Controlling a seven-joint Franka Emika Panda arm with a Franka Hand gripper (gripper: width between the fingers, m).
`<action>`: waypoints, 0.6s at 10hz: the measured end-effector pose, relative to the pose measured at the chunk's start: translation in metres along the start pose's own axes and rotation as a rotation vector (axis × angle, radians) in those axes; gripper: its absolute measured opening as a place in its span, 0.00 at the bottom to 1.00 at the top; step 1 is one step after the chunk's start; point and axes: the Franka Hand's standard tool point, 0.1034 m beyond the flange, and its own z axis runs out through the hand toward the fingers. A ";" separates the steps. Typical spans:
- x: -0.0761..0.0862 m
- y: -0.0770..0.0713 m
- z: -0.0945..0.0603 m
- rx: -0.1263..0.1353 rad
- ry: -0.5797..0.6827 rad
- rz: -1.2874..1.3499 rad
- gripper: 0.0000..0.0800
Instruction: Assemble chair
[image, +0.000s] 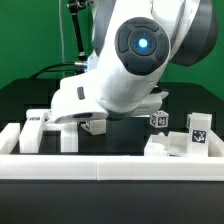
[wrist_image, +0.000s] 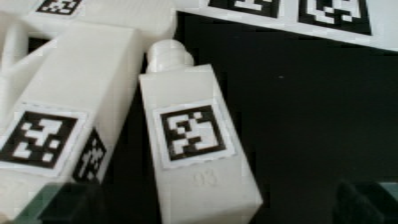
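The chair is in loose white parts, each with black-and-white tags. In the wrist view a long leg (wrist_image: 192, 135) with a round peg at one end lies on the black table, right below my gripper (wrist_image: 217, 205). Its dark fingers (wrist_image: 68, 205) stand on either side of the leg's lower end, with gaps on both sides, so it is open. A second, wider part (wrist_image: 63, 120) lies against the leg. In the exterior view the arm (image: 130, 60) leans down over the table's middle, and its body hides the fingertips.
A low white wall (image: 110, 165) runs along the front of the table. Tagged parts stand at the exterior view's left (image: 35, 125) and right (image: 188, 140), with a small one (image: 158, 118) behind. The marker board (wrist_image: 294, 12) lies beyond the leg's peg end.
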 end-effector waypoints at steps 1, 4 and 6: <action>0.001 -0.001 0.001 0.000 0.001 -0.002 0.81; 0.003 -0.006 0.007 0.002 -0.006 -0.005 0.81; 0.004 -0.002 0.011 0.006 0.000 -0.003 0.80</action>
